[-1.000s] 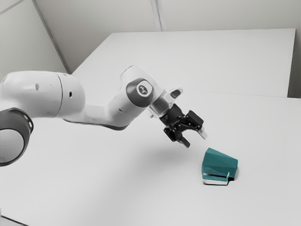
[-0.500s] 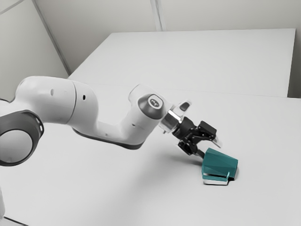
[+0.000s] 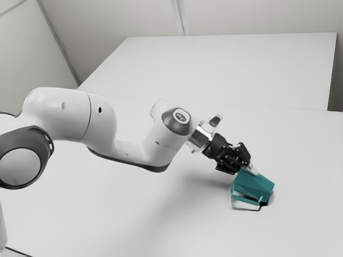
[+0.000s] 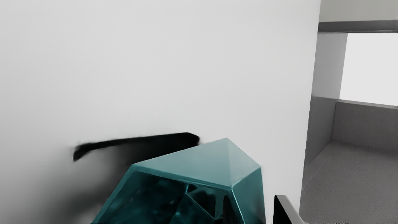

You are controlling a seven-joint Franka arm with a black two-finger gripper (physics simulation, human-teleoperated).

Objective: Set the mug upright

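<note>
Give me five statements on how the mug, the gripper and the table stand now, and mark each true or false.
1. The mug is teal. True.
2. The mug stands upright. False: it is tipped over.
3. The gripper is right at the mug. True.
4. The mug faces away from the gripper. False: its opening is turned toward the gripper, and the wrist view looks into it.
5. The table is dark brown. False: it is whitish.
</note>
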